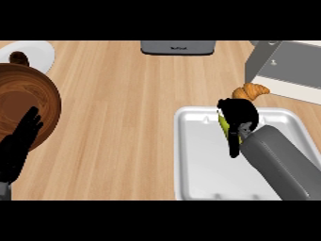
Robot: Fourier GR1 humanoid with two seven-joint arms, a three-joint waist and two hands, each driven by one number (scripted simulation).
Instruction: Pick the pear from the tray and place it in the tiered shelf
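Head view: right hand (pixel 238 114) looks curled round the mostly hidden pear (pixel 223 125) at the far edge of the tray (pixel 203 162), so grasp step; next, lift toward tiered shelf (pixel 296 66) at far-right corner of the tabletop (pixel 135 103).

Right robot hand (pixel 238 113) curled round the pear (pixel 223 125) over the tray (pixel 204 164)
A croissant (pixel 252 91) lies just above the tray, the shelf (pixel 295 70) at upper right; the left robot hand (pixel 13 146) rests, fingers straight, by a brown bowl (pixel 10 94) at left.
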